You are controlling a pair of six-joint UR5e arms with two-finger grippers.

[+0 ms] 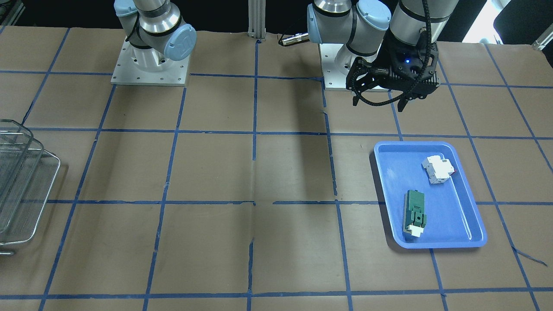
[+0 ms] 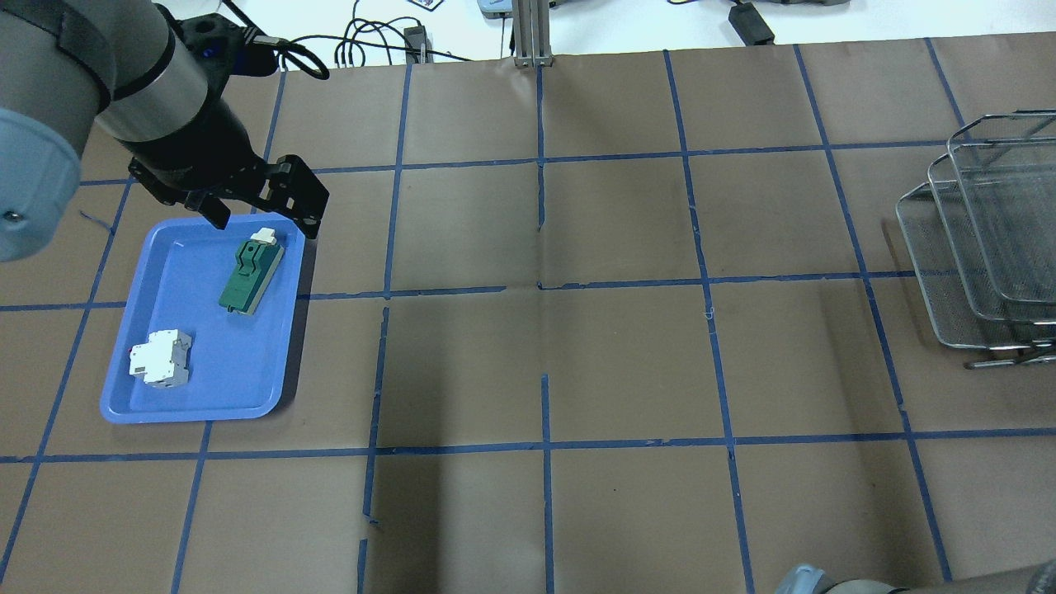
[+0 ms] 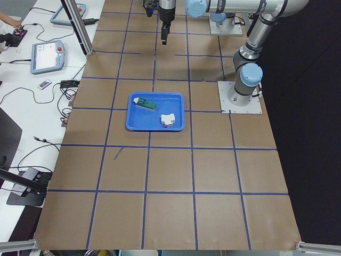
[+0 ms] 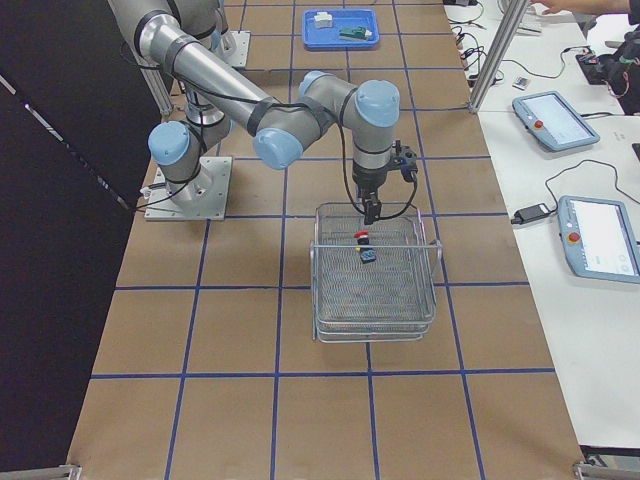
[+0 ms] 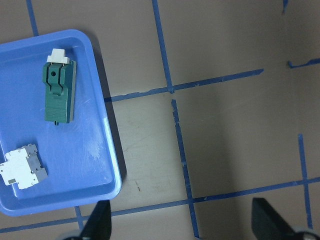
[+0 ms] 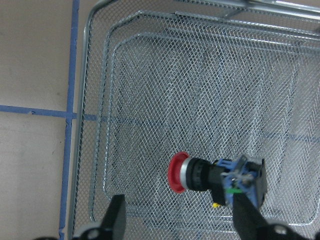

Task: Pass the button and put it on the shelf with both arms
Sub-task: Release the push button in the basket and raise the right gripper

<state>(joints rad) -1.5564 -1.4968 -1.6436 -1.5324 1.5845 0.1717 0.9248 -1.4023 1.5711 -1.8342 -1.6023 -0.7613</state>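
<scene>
The button (image 6: 207,175), red cap on a black body with blue and green bits, lies on its side on the mesh of the top tray of the shelf (image 6: 150,90). It also shows in the exterior right view (image 4: 364,246). My right gripper (image 6: 181,217) is open just above it, one finger on each side, apart from it; it hangs over the shelf (image 4: 340,295) in the exterior right view (image 4: 371,212). My left gripper (image 2: 264,216) is open and empty above the table beside the blue tray (image 2: 198,408).
The blue tray (image 1: 432,144) holds a white breaker block (image 1: 438,168) and a green rectangular module (image 1: 414,211). The shelf (image 2: 932,272) stands at the table's right end, partly out of the overhead view. Brown paper with blue tape lines covers the table.
</scene>
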